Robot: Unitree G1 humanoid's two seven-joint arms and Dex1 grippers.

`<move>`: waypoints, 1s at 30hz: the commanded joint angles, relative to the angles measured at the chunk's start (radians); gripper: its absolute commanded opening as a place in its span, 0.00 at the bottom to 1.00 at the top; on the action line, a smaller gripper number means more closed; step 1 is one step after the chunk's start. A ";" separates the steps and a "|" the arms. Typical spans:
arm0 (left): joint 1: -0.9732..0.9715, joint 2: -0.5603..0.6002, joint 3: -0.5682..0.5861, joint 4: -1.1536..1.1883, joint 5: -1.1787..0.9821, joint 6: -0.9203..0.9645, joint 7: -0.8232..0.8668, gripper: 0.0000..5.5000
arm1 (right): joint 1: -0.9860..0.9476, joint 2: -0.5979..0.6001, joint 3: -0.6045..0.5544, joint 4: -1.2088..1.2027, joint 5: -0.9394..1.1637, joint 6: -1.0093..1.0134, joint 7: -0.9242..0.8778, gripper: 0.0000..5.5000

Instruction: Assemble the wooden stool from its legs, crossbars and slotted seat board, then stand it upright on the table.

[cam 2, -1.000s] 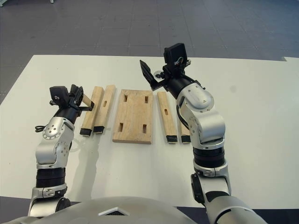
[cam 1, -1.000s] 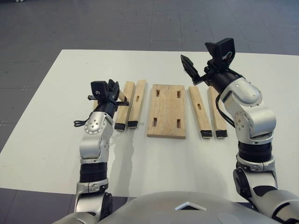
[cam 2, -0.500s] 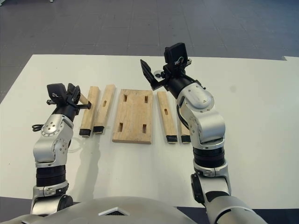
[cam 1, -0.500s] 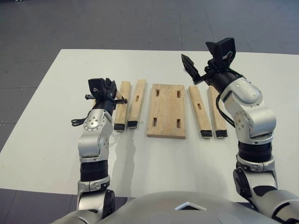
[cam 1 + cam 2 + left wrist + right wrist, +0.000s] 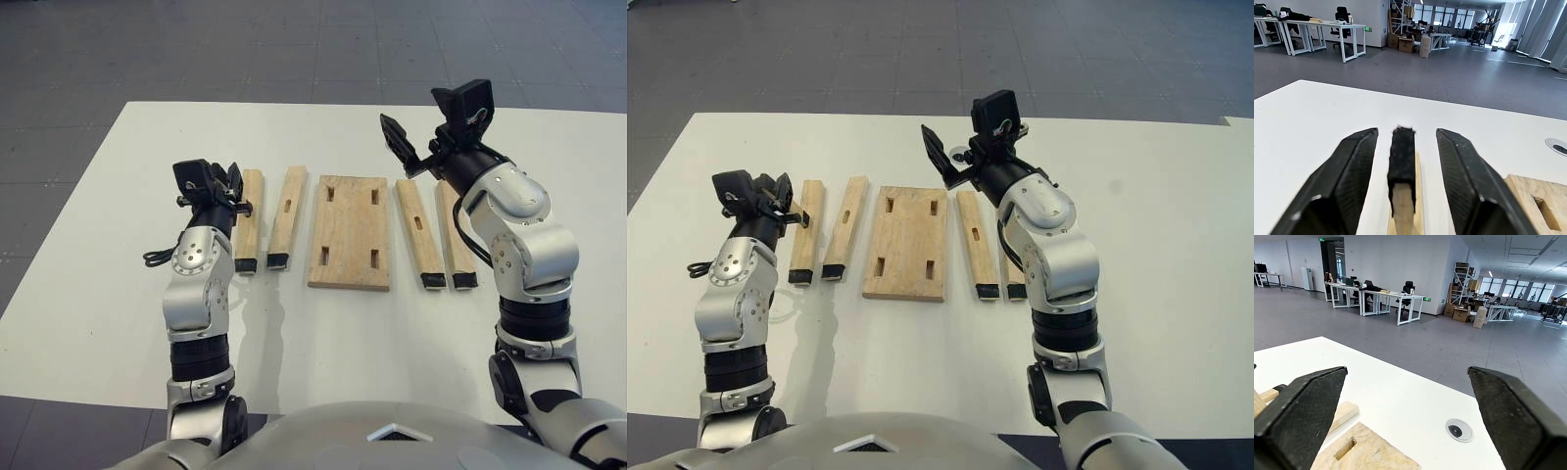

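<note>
1. Table: seat board lies flat at centre.
2. Left of the board: inner left leg, then outer left leg, side by side, apart.
3. Right of the board: inner right leg, then outer right leg, close together.
4. Left gripper sits at the outer left leg's far end, with a capped stick between its fingers.
5. Right gripper hangs over the right legs' far ends.

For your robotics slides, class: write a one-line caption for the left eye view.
Slotted seat board flat between two pairs of legs; left gripper by the outer left leg, right gripper raised, open.
</note>
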 commanded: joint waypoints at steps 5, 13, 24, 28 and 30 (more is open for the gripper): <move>-0.147 0.073 0.036 -0.081 0.015 0.147 0.034 0.51 | -0.004 0.005 0.004 -0.003 -0.016 -0.006 -0.008 0.82; -0.353 0.095 0.129 0.166 -0.050 0.188 0.006 0.51 | -0.010 0.019 0.004 0.009 -0.023 -0.015 -0.006 0.82; -0.589 0.194 0.148 0.006 -0.084 0.191 0.014 0.51 | -0.008 0.024 0.002 0.001 -0.023 -0.005 0.003 0.82; -0.463 0.148 0.107 0.052 -0.098 0.244 -0.018 0.51 | -0.004 0.028 0.002 -0.003 -0.023 -0.002 0.001 0.82; -0.307 0.087 0.066 0.178 -0.095 0.229 -0.049 0.51 | -0.006 0.030 0.001 -0.003 -0.023 -0.002 -0.001 0.82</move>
